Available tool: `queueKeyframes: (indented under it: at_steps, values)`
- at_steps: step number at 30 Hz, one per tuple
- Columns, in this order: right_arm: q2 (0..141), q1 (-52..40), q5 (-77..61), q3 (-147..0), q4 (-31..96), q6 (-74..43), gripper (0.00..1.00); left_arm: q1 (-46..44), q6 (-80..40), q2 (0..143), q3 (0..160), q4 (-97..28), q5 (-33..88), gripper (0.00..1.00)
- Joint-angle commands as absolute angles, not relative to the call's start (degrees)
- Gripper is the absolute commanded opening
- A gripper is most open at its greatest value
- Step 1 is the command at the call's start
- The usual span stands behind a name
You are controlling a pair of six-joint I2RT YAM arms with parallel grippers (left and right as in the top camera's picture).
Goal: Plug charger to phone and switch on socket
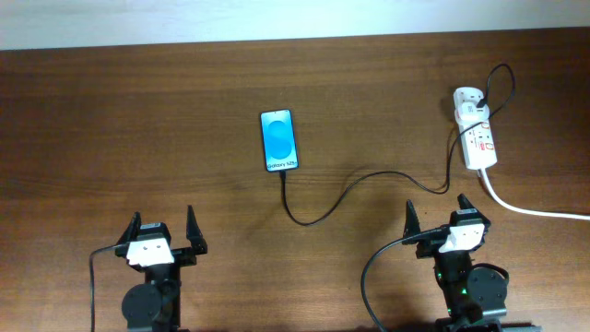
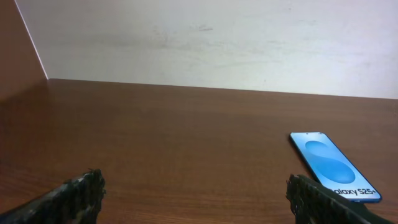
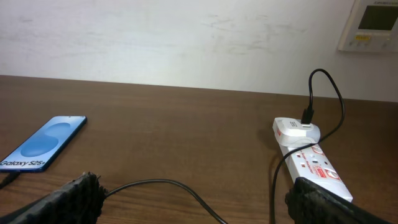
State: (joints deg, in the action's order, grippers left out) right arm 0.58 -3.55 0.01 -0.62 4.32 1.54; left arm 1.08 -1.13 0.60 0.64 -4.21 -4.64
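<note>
A dark brown wooden tabletop [image 1: 138,120] meets a scuffed off-white wall [image 3: 155,37], where a pale wall control panel [image 3: 373,25] hangs at two o'clock in the right wrist view.

Even soft light, pics sharp, faint glare.

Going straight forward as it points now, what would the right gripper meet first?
Likely nothing close by: the charger cable lies across the table just ahead of the right gripper, but well below it, and the way looks free.
</note>
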Motion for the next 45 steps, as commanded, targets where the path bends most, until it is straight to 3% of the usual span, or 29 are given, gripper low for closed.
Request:
queueKeyframes:
  at_steps: [1,45]
  values:
    - [0.19,-3.36,0.27,-0.32,4.71,1.21,0.98,0.86,-1.54,0.27,0.54,-4.75,-3.77,0.99]
    - [0.19,-1.04,0.89,-0.32,4.78,2.96,0.99,0.86,-0.6,0.34,0.54,-4.64,-3.2,0.99]
